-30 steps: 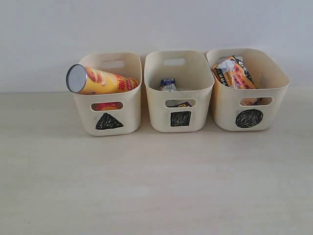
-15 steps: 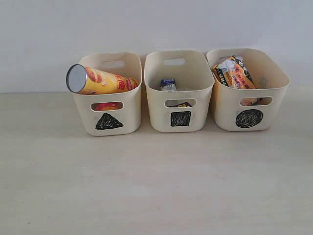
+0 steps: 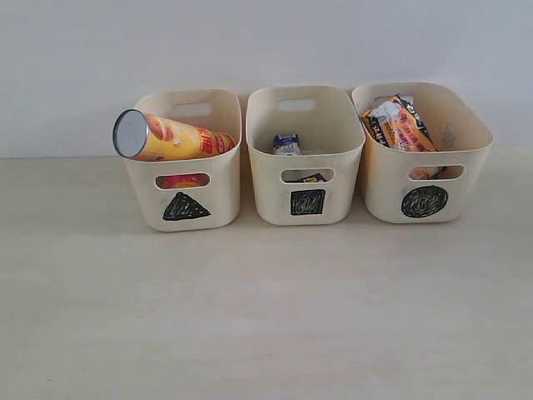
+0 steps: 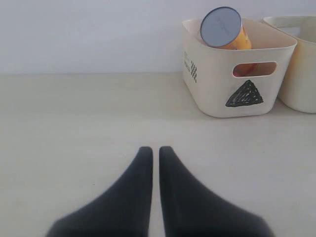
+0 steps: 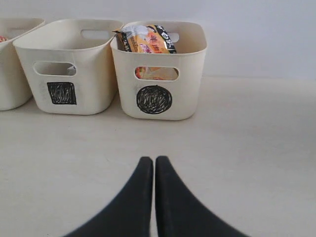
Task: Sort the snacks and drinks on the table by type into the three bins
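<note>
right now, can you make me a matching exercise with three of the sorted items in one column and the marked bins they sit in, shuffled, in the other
Items:
1. yellow chip tube
2. small blue-white carton
3. orange-white noodle bag

Places:
A. circle bin
B. triangle bin
C. square bin

Pairs: 1-B, 2-C, 3-A

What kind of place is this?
Likely a staged robot test bench, not a home: a plain pale table against a blank wall, with triangle bin, square bin and circle bin hand-marked for sorting.
</note>
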`<state>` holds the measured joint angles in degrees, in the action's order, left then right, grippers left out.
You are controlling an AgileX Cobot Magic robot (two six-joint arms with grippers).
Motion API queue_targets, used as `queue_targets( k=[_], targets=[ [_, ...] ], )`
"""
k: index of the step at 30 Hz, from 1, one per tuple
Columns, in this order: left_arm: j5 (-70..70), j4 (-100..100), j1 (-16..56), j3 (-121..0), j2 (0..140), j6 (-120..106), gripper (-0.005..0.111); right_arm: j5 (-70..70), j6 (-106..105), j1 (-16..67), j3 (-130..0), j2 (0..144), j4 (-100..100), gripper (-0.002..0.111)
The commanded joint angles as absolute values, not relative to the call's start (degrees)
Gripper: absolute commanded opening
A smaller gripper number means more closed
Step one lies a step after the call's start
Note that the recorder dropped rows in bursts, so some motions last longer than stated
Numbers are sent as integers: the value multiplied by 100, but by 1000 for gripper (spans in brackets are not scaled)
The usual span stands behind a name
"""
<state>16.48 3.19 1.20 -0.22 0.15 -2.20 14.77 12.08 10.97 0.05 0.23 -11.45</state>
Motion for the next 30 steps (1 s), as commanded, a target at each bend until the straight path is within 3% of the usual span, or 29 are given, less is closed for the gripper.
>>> queue_targets(
  k=[1, 23, 30],
  targets=[
    [1640, 359, 96, 0, 0, -259, 4, 1522, 534, 1083, 0, 0, -580, 0],
    [1640, 359, 96, 0, 0, -259, 4, 1745, -185, 1083, 0, 0, 79, 0],
    [1640, 359, 96, 0, 0, -259, 4, 1745, -185, 320, 0, 0, 79, 0]
  ],
)
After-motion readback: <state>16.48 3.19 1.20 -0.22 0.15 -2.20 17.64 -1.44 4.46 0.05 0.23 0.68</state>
